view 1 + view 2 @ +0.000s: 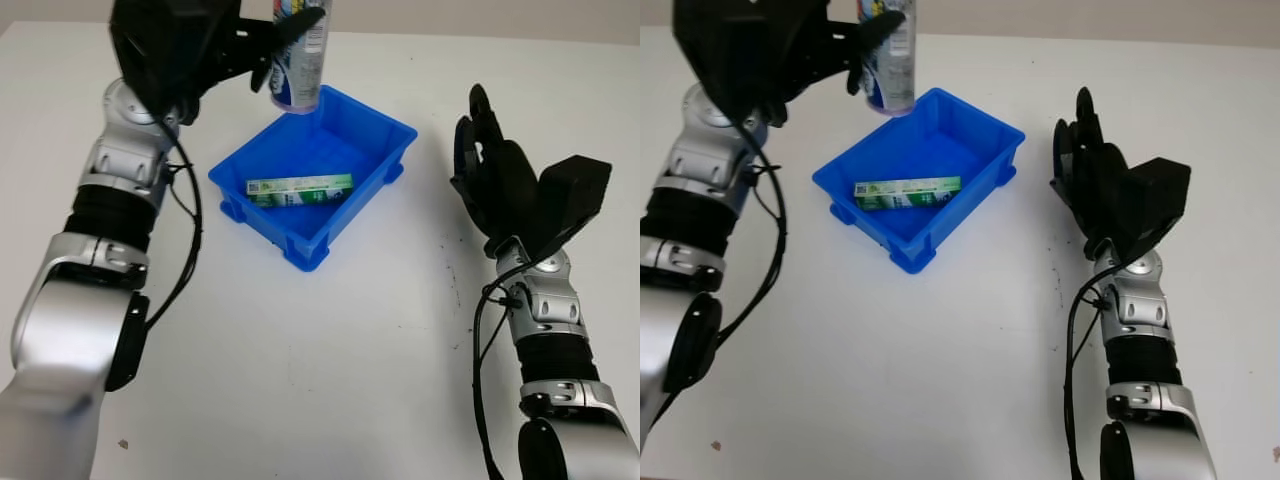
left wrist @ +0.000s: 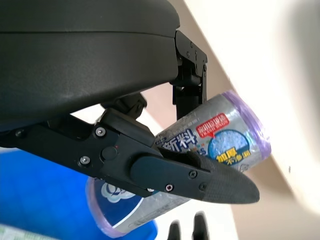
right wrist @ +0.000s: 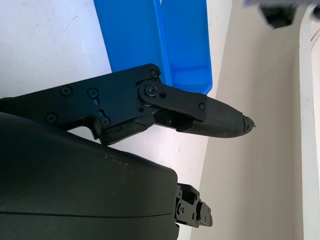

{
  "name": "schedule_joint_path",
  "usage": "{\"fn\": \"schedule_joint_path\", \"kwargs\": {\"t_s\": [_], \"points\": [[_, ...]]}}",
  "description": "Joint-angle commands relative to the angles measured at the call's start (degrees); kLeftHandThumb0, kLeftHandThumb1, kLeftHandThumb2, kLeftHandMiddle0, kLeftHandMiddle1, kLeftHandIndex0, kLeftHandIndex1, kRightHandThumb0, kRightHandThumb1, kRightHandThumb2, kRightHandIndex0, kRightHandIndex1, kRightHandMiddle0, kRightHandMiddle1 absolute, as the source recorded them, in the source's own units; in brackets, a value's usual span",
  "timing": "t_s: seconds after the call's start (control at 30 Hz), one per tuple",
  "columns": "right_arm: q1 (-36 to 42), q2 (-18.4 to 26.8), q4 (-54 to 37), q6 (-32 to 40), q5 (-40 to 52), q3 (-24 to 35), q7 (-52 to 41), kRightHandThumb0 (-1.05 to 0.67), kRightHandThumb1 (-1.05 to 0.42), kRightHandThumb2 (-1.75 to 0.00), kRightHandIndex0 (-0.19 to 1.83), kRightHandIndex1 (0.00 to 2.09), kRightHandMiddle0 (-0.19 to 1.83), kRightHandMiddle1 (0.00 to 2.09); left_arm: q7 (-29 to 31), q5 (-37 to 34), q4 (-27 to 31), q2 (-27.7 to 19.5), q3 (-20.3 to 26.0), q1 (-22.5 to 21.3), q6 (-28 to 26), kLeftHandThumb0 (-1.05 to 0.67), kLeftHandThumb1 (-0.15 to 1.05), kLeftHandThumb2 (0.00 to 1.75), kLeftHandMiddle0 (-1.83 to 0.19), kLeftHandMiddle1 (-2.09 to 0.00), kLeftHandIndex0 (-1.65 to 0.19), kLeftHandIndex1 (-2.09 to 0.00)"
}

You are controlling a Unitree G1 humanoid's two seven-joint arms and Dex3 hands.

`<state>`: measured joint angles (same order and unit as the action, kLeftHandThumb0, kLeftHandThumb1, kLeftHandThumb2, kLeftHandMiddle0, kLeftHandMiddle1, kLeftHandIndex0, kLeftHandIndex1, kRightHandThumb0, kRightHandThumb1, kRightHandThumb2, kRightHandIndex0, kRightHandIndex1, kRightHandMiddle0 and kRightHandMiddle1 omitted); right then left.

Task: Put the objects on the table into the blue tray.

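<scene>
A blue tray sits on the white table, a little left of centre. Inside it lies a green and white box. My left hand is raised above the tray's far left corner, shut on a cylindrical pack with a purple-edged wrapper and printed label. The left wrist view shows the same pack clamped between the black fingers. My right hand is held up to the right of the tray, open and holding nothing.
White tabletop spreads in front of the tray and between the two arms. The tray's blue wall appears in the right wrist view beyond a black finger. A pale wall runs behind the table.
</scene>
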<state>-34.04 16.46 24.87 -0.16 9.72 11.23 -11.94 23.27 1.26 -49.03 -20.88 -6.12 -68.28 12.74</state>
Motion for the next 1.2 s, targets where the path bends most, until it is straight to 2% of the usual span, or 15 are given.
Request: {"fn": "schedule_joint_path", "kwargs": {"t_s": [0.0, 0.03, 0.07, 0.1, 0.13, 0.17, 0.27, 0.47, 0.73, 0.8, 0.93, 1.03, 1.17], "points": [[1.1, 0.6, -1.6, 0.5, -0.1, 0.3, 0.1, -0.71, -1.05, -0.66, -0.19, 0.0, -0.19, 0.0, 3.8, 0.8, 0.3, -0.3, -0.8, -2.0, -1.2, -0.51, 1.05, 0.42, -0.22, -1.09, 0.07, -1.13], [1.2, 0.6, -1.9, 0.7, -0.1, 0.3, 0.2, -0.7, -1.05, -0.67, -0.19, 0.0, -0.19, 0.0, 6.4, 1.3, 1.3, -0.6, -1.6, -1.9, -3.2, -0.58, 1.05, 0.42, -0.14, -0.64, 0.09, -0.73], [1.3, 0.6, -2.0, 0.9, -0.1, 0.3, 0.2, -0.7, -1.05, -0.67, -0.19, 0.0, -0.19, 0.0, 8.2, 1.7, 2.1, -0.7, -2.0, -1.8, -4.7, -0.61, 1.05, 0.42, -0.11, -0.37, 0.09, -0.48], [1.3, 0.6, -2.0, 1.0, 0.0, 0.4, 0.3, -0.7, -1.05, -0.67, -0.19, 0.0, -0.19, 0.0, 9.8, 2.7, 2.8, -1.0, -2.8, -1.6, -5.5, -0.63, 1.05, 0.42, -0.1, -0.23, 0.08, -0.34], [1.4, 0.5, -2.0, 1.0, 0.1, 0.5, 0.3, -0.7, -1.05, -0.67, -0.19, 0.0, -0.19, 0.0, 11.1, 3.4, 3.0, -1.1, -3.3, -1.4, -5.7, -0.68, 1.05, 0.44, 0.0, -0.1, 0.12, -0.21], [1.5, 0.5, -1.9, 0.8, 0.2, 0.5, 0.1, -0.7, -1.05, -0.68, -0.19, 0.0, -0.19, 0.0, 11.9, 4.5, 2.8, -1.3, -4.0, -1.3, -4.7, -0.7, 1.05, 0.44, 0.06, -0.06, 0.14, -0.16], [1.7, 0.6, -2.0, 0.7, 0.3, 0.6, -0.1, -0.7, -1.05, -0.68, -0.19, 0.0, -0.19, 0.0, 12.0, 7.1, 2.7, -1.7, -4.7, -0.9, -2.7, -0.72, 1.05, 0.5, 0.16, -0.03, 0.17, -0.1], [1.7, 0.8, -1.4, 0.0, 0.1, 0.6, -1.0, -0.7, -1.05, -0.7, -0.19, 0.0, -0.19, 0.0, 10.1, 8.8, 1.9, -1.8, -4.1, -0.5, 0.0, -0.71, 1.05, 0.52, 0.17, -0.04, 0.16, -0.08], [1.3, 0.7, -1.4, 0.6, 0.2, 0.8, -0.9, -0.69, -1.05, -0.69, -0.19, 0.0, -0.19, 0.0, 7.9, 6.9, 2.2, -2.2, -1.2, 1.0, 2.6, -0.72, 1.05, 0.53, 0.15, -0.06, 0.14, -0.08], [1.3, 0.7, -1.7, 1.1, 0.2, 0.9, -0.6, -0.69, -1.05, -0.69, -0.19, 0.0, -0.19, 0.0, 5.6, 6.5, 3.7, -2.8, 0.4, 2.9, 3.1, -0.71, 1.05, 0.55, 0.14, -0.06, 0.12, -0.09], [1.4, 1.3, -2.7, 1.8, -0.6, 0.6, -0.1, -0.7, -1.05, -0.68, -0.19, 0.0, -0.19, 0.0, 2.7, 1.5, 7.0, -1.7, 5.2, 6.3, -1.2, -0.72, 1.05, 0.5, 0.13, -0.05, 0.1, -0.09], [1.5, 1.5, -3.3, 1.6, -0.4, 0.6, -0.5, -0.69, -1.05, -0.69, -0.19, 0.0, -0.19, 0.0, 0.1, 0.4, 7.3, -1.5, 7.0, 8.8, 0.3, -0.73, 1.05, 0.54, 0.16, -0.04, 0.14, -0.07], [1.6, 1.7, -4.7, 2.0, 0.1, 0.9, -0.8, -0.72, -1.05, -0.69, -0.19, 0.0, -0.19, 0.0, -6.4, -0.9, 11.6, -1.0, 10.4, 16.9, 2.7, -0.72, 1.05, 0.61, 0.18, -0.03, 0.18, -0.04]]}}
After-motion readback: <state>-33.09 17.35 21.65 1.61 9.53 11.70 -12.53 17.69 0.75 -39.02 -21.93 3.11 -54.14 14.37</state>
